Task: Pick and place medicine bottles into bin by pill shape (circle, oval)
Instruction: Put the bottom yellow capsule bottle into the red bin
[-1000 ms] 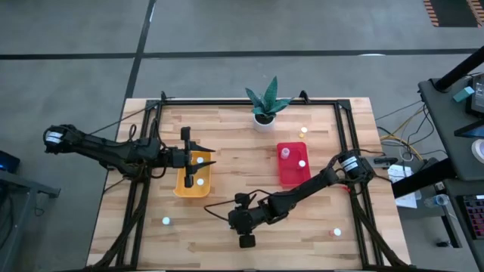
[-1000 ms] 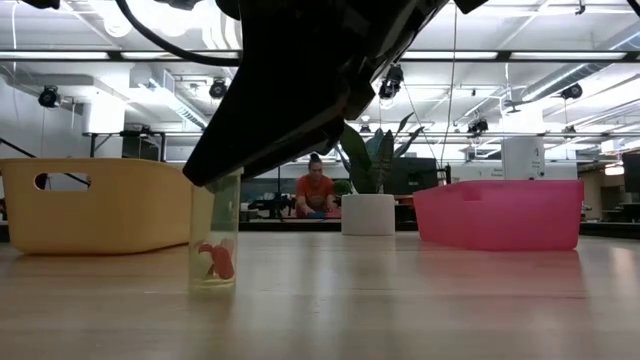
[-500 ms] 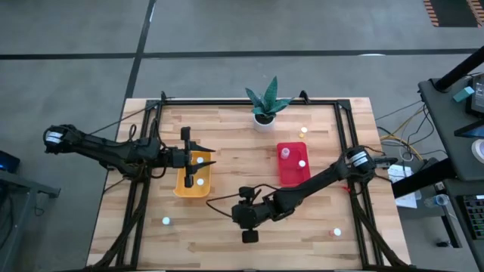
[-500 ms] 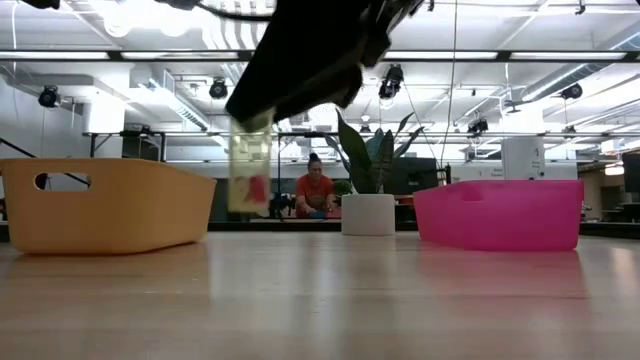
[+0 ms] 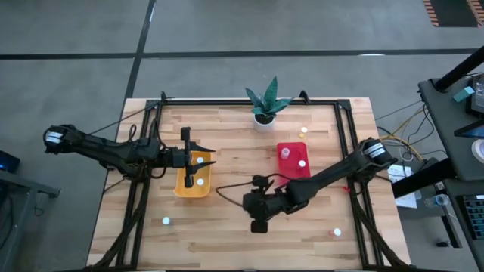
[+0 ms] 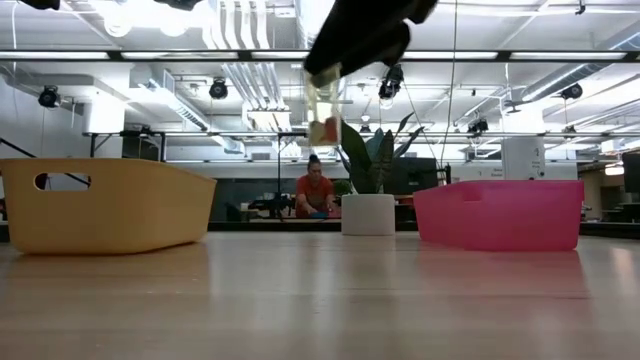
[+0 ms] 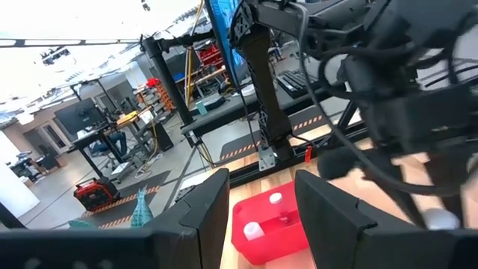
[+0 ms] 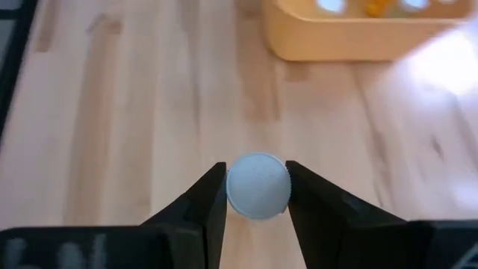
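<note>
The right end effector (image 8: 256, 196) is clamped on a white-capped medicine bottle (image 8: 258, 185), held clear of the desk (image 5: 227, 227) between the yellow bin (image 5: 193, 178) at 9 o'clock and the red bin (image 5: 293, 163) at 1 o'clock. In the low view the bottle is seen raised well above the wood. The left end effector (image 7: 258, 217), its fingers apart, hangs over the yellow bin, where two bottles lie. Two more rest in the red bin; others stand scattered on the desk.
</note>
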You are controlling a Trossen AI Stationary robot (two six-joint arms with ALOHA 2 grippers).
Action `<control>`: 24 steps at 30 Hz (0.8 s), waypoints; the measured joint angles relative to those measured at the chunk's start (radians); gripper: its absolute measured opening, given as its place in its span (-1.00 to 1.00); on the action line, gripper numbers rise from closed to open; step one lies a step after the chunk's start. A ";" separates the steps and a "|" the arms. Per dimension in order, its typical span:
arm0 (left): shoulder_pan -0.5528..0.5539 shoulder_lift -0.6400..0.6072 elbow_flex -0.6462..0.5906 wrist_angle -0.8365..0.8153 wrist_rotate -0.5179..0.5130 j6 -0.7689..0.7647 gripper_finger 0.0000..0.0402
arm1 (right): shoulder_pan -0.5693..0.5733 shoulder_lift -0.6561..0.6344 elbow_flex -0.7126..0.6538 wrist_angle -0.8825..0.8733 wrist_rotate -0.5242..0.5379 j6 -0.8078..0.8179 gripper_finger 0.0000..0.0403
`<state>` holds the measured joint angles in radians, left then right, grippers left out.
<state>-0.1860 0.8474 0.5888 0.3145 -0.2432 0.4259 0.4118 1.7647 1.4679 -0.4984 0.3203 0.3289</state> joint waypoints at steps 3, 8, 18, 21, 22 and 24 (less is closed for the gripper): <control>0.000 0.000 0.000 0.000 0.000 0.000 -0.32 | 0.000 -0.053 -0.058 0.002 0.054 0.056 -0.39; 0.000 0.000 0.000 0.000 0.000 0.000 -0.31 | -0.002 -0.156 -0.177 0.004 0.142 0.173 -0.38; 0.000 0.001 -0.002 0.018 0.000 0.000 -0.31 | -0.030 -0.393 -0.436 0.009 0.278 0.447 -0.40; 0.000 0.001 -0.003 0.018 0.000 0.000 -0.32 | -0.046 -0.460 -0.515 0.007 0.311 0.532 -0.39; 0.000 0.001 -0.003 0.018 0.000 0.000 -0.31 | -0.053 -0.481 -0.540 0.009 0.312 0.549 -0.39; 0.000 0.001 -0.003 0.018 0.000 0.000 -0.31 | -0.065 -0.518 -0.584 0.007 0.312 0.569 -0.39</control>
<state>-0.1860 0.8482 0.5858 0.3325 -0.2432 0.4263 0.3463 1.2471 0.8838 -0.4913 0.6327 0.8978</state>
